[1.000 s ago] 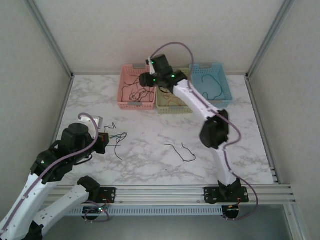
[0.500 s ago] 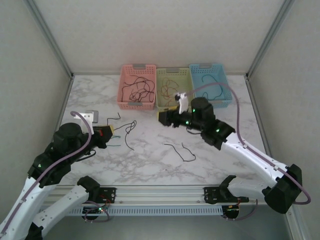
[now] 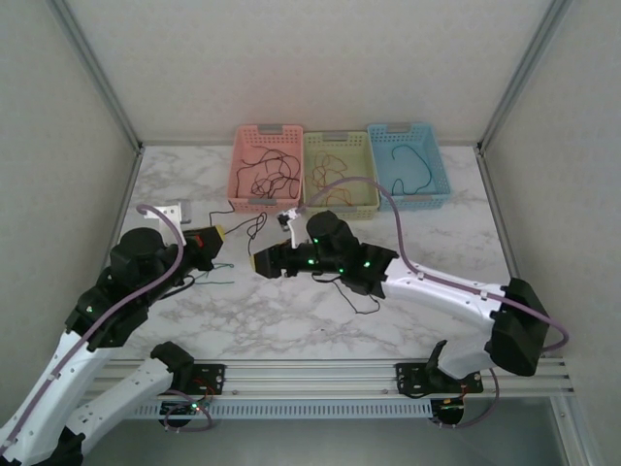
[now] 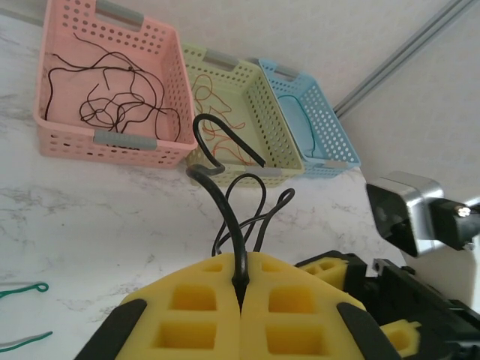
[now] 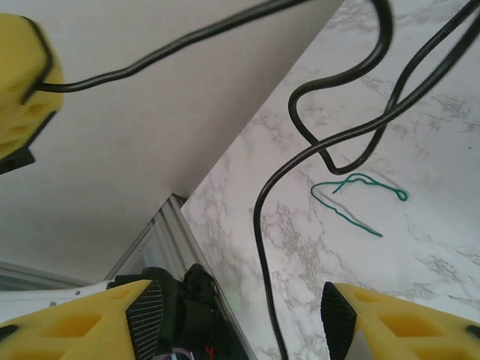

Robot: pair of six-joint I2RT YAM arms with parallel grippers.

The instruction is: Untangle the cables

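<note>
Left wrist shows left end effector [image 4: 241, 298] clamping one black cable [image 4: 235, 238]; right end effector [image 5: 240, 309] gapes empty.

3 baskets [image 3: 337, 137] at rear of table [image 3: 466, 243] hold cables [image 3: 260, 175].

We can read no words, numbers or signs on anything here.
</note>
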